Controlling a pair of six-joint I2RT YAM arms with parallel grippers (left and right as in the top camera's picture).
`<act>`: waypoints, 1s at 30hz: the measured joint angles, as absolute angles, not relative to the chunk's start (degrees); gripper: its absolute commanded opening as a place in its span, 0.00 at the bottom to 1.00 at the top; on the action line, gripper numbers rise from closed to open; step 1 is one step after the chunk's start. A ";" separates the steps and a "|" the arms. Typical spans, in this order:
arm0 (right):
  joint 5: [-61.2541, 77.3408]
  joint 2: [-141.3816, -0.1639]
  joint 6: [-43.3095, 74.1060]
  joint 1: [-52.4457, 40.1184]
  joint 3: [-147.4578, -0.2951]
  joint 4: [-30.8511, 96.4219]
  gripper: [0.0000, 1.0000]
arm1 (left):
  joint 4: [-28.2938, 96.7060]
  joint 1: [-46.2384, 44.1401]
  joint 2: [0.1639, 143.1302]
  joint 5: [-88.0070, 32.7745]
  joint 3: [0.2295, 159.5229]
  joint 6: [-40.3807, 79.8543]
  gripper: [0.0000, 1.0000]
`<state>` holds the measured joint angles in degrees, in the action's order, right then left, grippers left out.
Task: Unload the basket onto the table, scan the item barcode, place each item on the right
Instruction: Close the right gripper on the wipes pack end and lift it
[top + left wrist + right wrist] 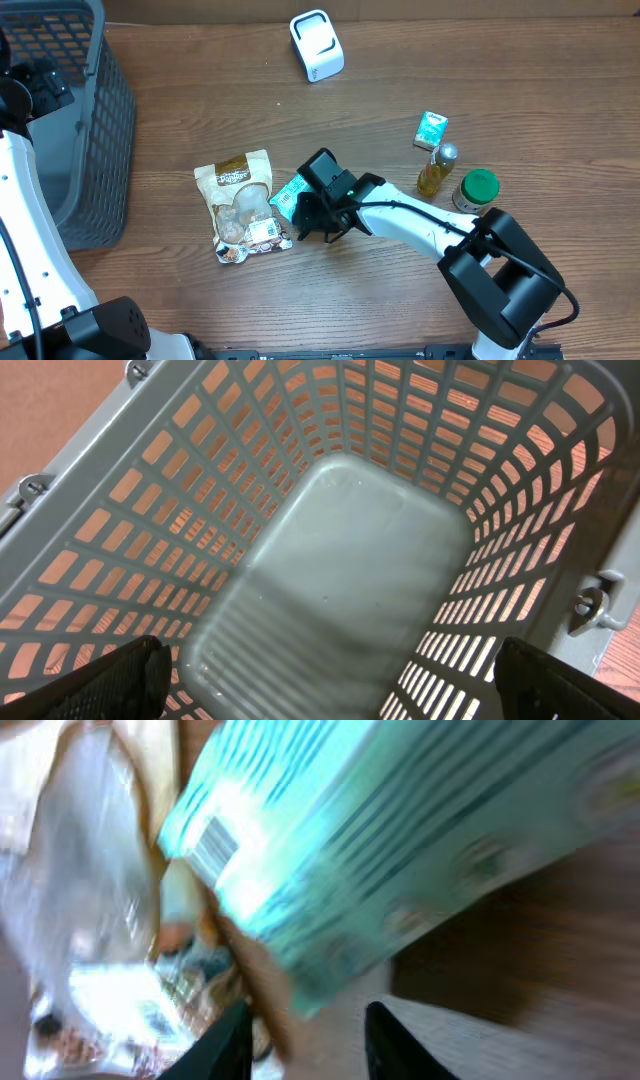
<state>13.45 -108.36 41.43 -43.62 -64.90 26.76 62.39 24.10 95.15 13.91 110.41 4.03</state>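
The item, a teal box (291, 196) with a barcode on its end face (213, 845), lies tilted against a snack bag (243, 205) at the table's middle. My right gripper (318, 214) is opening at the box's lower corner (330, 982), which sits between the two dark fingers (228, 1045); the view is blurred. A white scanner (316, 45) stands at the back of the table, well away from the box. My left gripper (340, 690) hangs open over the inside of a grey basket (360, 560) with nothing between its fingers (115, 680).
The grey basket (85, 130) fills the left side of the table. At the right stand a small teal carton (431, 130), an oil bottle (436, 170) and a green-lidded jar (477, 190). The snack bag (90, 920) lies just left of the teal box.
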 measured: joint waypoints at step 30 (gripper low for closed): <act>14.50 -109.45 25.65 -31.66 -76.18 36.27 0.61 | 62.39 24.10 95.15 13.91 110.41 4.03 1.00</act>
<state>14.50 -109.45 25.65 -31.66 -76.18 36.27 62.39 24.10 95.15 13.91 110.41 4.03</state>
